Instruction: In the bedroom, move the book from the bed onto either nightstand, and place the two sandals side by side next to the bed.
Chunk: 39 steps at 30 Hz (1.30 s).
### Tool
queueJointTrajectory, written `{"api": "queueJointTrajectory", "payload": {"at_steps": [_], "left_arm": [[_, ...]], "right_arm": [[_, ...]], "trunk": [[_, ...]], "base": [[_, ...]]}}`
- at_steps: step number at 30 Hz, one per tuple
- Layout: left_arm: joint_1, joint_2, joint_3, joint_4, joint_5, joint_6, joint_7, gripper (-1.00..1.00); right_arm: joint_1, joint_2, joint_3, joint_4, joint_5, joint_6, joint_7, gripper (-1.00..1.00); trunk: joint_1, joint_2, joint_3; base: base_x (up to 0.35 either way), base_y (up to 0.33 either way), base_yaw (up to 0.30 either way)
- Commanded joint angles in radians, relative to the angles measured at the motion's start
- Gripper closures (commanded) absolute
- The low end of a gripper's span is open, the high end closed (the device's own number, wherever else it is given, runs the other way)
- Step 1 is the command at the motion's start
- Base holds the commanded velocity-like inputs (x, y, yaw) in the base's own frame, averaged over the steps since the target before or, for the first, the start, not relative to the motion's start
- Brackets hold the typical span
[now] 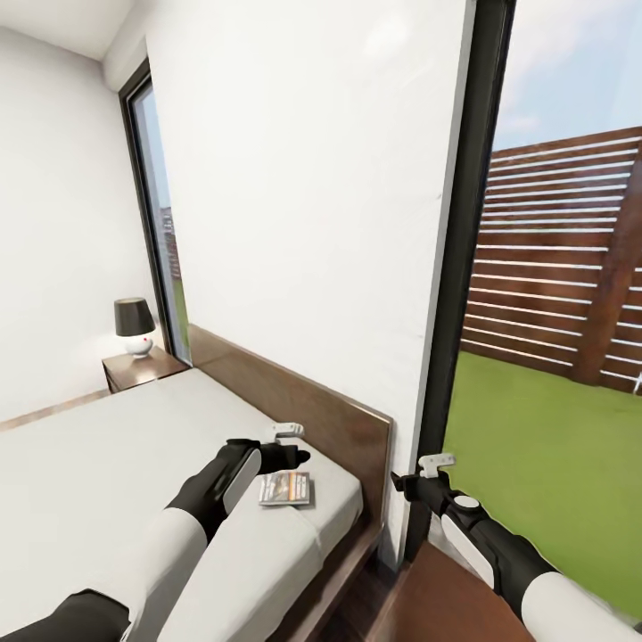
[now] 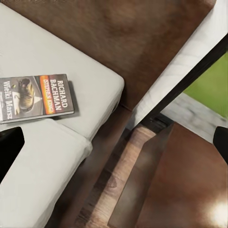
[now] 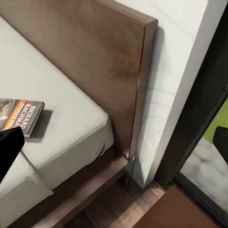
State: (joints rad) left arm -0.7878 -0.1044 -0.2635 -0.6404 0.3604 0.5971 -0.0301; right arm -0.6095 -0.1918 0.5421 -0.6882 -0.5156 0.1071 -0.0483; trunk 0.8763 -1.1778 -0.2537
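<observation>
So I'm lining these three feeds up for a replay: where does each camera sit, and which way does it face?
Head view: on the robot's head, facing forward and down over the bed toward the headboard; both arms and the left claw and right claw show.
Left wrist view: near the left claw, looking down at the book on the mattress; dark fingertips at the edges.
Right wrist view: near the right claw, facing the headboard's end and the wall; a dark fingertip shows.
All three share the book.
</observation>
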Motion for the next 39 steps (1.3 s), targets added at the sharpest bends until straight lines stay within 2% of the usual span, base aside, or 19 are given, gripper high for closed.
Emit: {"api": "queueJointTrajectory", "payload": {"at_steps": [1,12,39], "left_arm": [[-0.001,0.000,0.000,-0.001,-0.001,0.005,-0.002,-1.00],[-0.001,0.002,0.000,-0.001,0.000,0.005,-0.002,-1.00],[-0.001,0.001,0.000,-0.001,0.000,0.004,-0.005,-1.00]], "right_arm": [[-0.001,-0.001,0.006,-0.002,-0.008,0.003,-0.005,-1.00],[-0.001,-0.001,0.005,-0.002,-0.008,0.003,-0.005,-1.00],[-0.001,-0.001,0.005,-0.002,-0.008,0.003,-0.005,-1.00]], "trunk": [[-0.004,0.006,0.002],[-0.046,0.083,0.036],[-0.150,0.272,0.121]], "base": [[0.040,0.000,0.000],[0.163,0.000,0.000],[0.007,0.041,0.000]]}}
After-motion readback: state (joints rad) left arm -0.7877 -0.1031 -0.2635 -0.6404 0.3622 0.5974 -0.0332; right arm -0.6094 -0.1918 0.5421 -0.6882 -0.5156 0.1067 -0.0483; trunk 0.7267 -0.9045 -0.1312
